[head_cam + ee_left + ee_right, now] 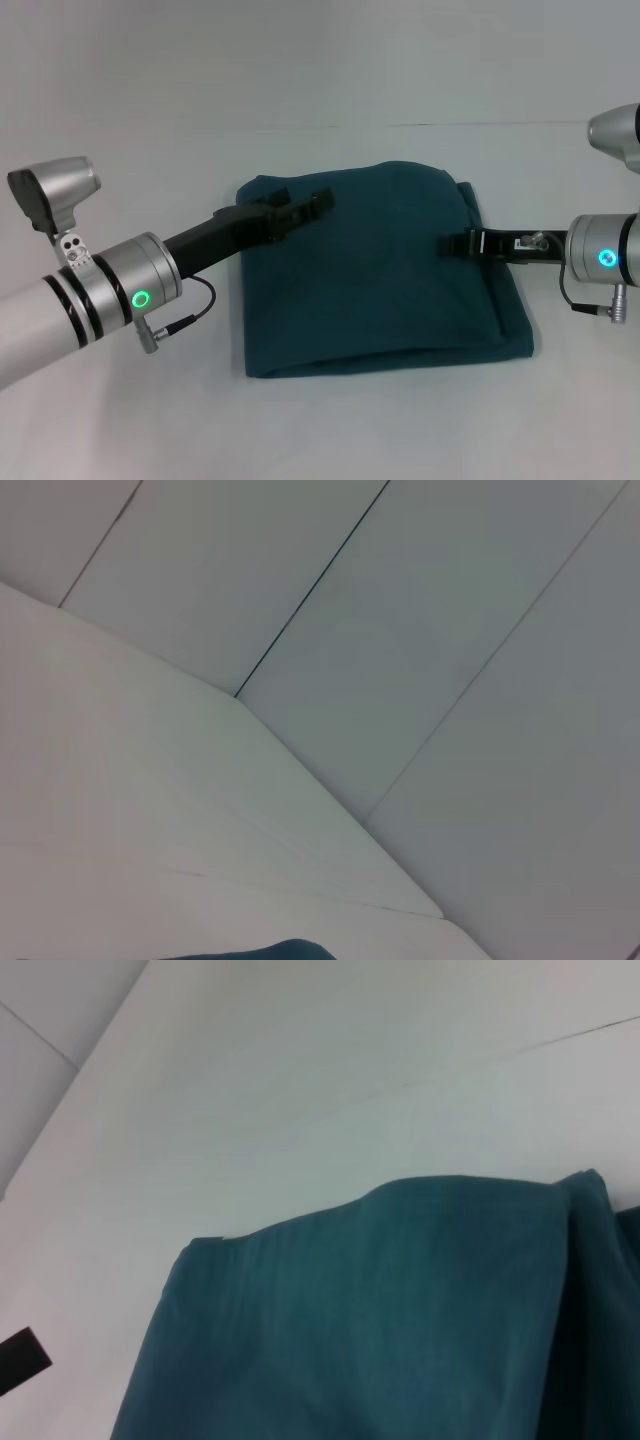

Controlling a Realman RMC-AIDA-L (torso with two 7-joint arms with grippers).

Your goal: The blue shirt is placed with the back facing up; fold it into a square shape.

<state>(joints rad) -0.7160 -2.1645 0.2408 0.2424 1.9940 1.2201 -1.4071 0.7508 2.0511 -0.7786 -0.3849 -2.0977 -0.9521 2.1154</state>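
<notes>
- Shirt: the blue shirt (385, 270) is seen folded almost square on the table (120, 420).
- It is lain between left gripper (318, 203) and right gripper (452, 243).
- The left one is open; whether the right one is clenched cannot be told.

Both arms are silver-grey tubes with black bands and a glowing ring light (green on the left, blue on the right) behind black wrist sections. A thin black cable (185, 310) loops behind the left fingers (305, 208); the right fingers (462, 243) are black too, with a silver fitting behind.
</notes>
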